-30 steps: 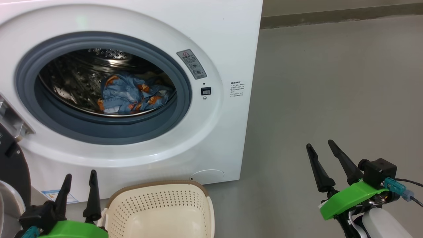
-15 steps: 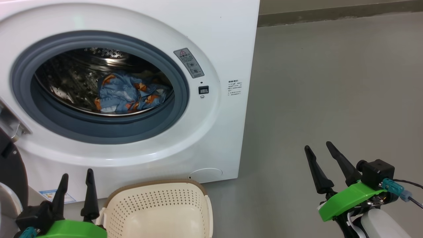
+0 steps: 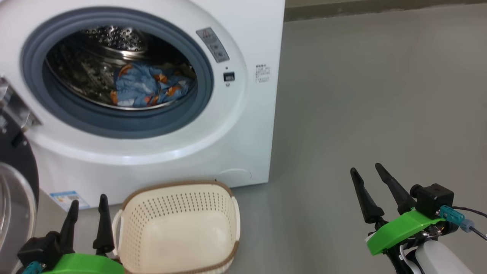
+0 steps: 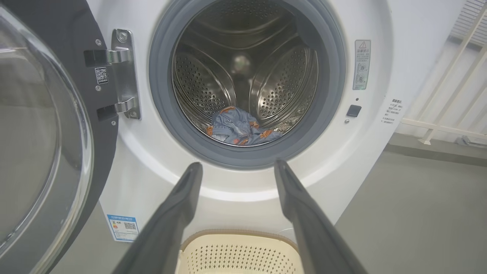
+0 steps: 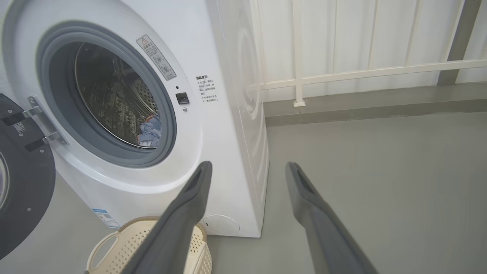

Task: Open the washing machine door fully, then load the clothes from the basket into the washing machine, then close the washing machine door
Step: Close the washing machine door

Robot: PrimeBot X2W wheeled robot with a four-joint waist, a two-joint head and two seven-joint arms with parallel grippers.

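The white washing machine (image 3: 236, 125) stands with its washing machine door (image 4: 42, 152) swung wide to the left, black rim and glass bowl showing. Blue bear-print clothes (image 3: 148, 89) lie in the steel drum, also in the left wrist view (image 4: 239, 131) and the right wrist view (image 5: 150, 131). On the floor before the machine sits the cream basket (image 3: 175, 228), with nothing in it that I can see. My left gripper (image 3: 87, 201) hovers open just left of the basket. Over bare floor to the right of the machine, my right gripper (image 3: 367, 169) is open and holds nothing.
Grey floor (image 3: 380, 95) stretches to the right of the machine. A white railing (image 5: 361, 72) and wall run behind it. A blue label sticker (image 3: 68, 198) sits low on the machine's front, near the door hinge (image 4: 123, 72).
I have backed away, so the machine sits higher and the whole basket has come into the picture. Both grippers have moved back with me, and neither has changed its opening.
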